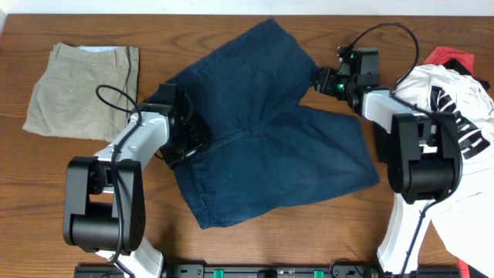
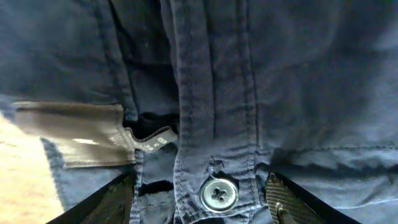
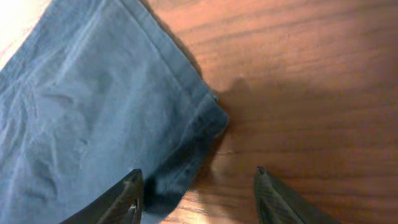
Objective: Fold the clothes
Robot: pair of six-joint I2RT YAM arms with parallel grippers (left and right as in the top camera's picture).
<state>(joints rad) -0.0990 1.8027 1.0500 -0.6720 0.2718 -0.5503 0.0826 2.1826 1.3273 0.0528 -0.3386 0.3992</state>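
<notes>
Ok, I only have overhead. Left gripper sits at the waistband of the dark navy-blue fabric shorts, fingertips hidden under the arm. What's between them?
Observer: Left wrist shows the left gripper with jaws apart, either side of a round silver metal button on the waistband of the dark navy-blue fabric shorts.
Operator: Any label there?
Observer: Yes, a grey fabric label lies next to the button strip.
Operator: And the other side?
Observer: The right gripper is open. The hem corner of the shorts lies just ahead of its gap, with bare brown wooden table beyond.
</notes>
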